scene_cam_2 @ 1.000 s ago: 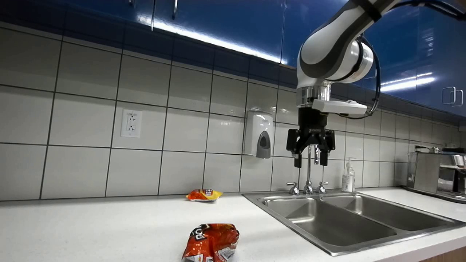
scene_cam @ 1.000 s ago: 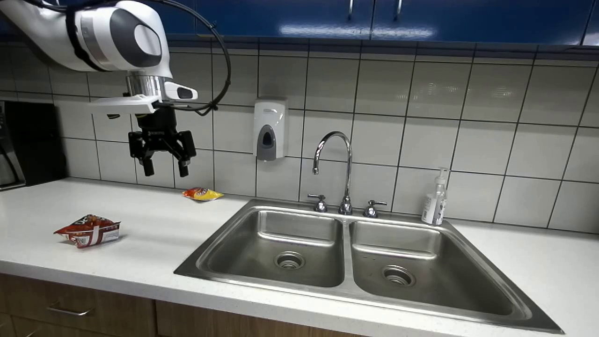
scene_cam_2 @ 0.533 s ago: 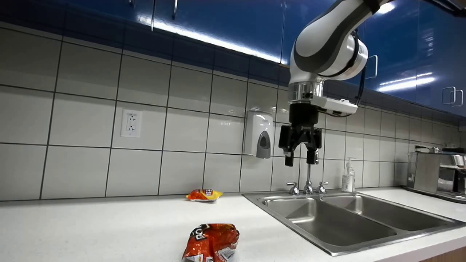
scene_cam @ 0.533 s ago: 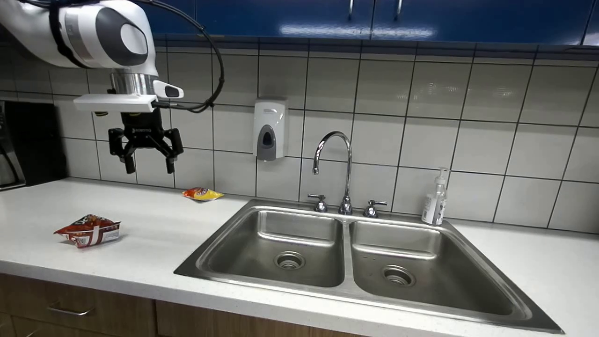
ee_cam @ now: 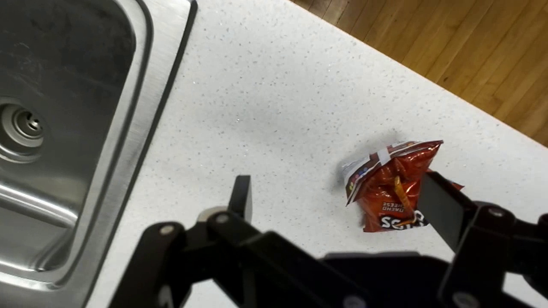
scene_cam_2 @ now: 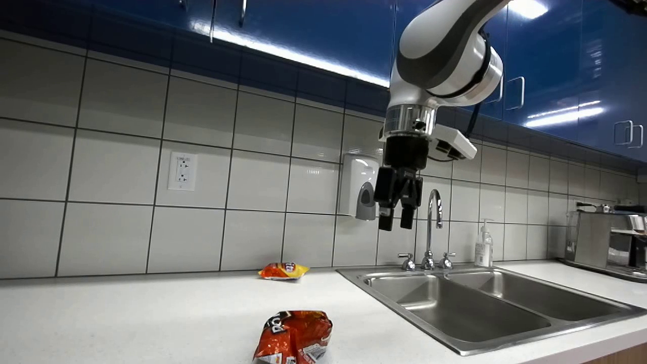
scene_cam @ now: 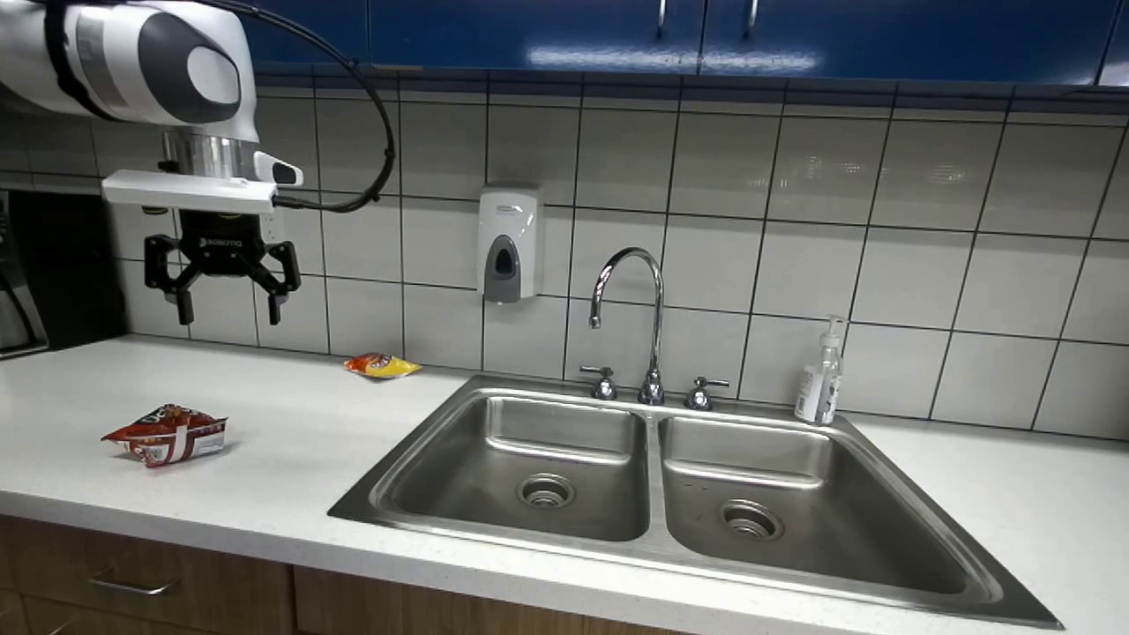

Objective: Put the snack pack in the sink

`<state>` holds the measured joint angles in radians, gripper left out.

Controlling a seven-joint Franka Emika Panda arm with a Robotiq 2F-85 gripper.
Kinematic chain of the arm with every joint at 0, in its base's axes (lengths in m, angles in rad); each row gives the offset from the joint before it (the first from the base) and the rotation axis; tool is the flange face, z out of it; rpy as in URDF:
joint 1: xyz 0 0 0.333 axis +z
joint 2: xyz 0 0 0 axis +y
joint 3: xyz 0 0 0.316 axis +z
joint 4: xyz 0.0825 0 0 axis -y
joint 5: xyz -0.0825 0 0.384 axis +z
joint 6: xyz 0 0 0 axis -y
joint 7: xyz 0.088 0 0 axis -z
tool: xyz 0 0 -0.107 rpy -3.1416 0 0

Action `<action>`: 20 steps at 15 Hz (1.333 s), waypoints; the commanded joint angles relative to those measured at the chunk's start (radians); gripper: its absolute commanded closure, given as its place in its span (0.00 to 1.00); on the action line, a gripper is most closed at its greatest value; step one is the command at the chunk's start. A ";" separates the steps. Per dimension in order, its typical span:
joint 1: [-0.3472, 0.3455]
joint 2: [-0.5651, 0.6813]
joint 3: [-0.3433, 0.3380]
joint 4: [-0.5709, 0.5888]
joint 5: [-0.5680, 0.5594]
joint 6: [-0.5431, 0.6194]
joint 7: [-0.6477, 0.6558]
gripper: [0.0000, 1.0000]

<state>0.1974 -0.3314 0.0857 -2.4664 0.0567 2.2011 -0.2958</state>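
The snack pack, a dark red crinkly bag with white markings, lies on the white counter left of the sink, in both exterior views (scene_cam: 172, 435) (scene_cam_2: 293, 336). The stainless double-basin sink (scene_cam: 654, 520) (scene_cam_2: 407, 310) has a chrome gooseneck faucet (scene_cam: 657, 331). My gripper (scene_cam: 230, 313) (scene_cam_2: 397, 222) is open and empty, pointing down high above the counter. In the wrist view the snack pack (ee_cam: 385, 194) appears below the open fingers (ee_cam: 340, 201), toward the right finger, which hides part of it. The sink's rim (ee_cam: 160, 64) is at the left there.
A small yellow-and-red packet (scene_cam: 381, 365) (scene_cam_2: 283, 271) lies near the tiled wall. A white soap dispenser (scene_cam: 510, 212) hangs on the wall. A pump bottle (scene_cam: 820, 379) stands at the sink's back corner. Blue cabinets (scene_cam: 529, 35) hang above. The counter's front edge (ee_cam: 419, 75) drops to wooden floor.
My gripper has moved left in both exterior views and turned about its vertical axis. It stays open at about the same height. The snack pack has not moved.
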 commanded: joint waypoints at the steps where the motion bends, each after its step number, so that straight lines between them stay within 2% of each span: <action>1: 0.039 -0.014 0.004 -0.023 0.011 0.030 -0.095 0.00; 7: 0.105 0.010 0.016 -0.053 0.018 0.136 -0.194 0.00; 13: 0.163 0.088 0.020 -0.053 0.035 0.221 -0.288 0.00; 20: 0.184 0.201 0.046 -0.034 0.096 0.298 -0.428 0.00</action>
<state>0.3874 -0.1726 0.1080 -2.5222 0.1131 2.4704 -0.6470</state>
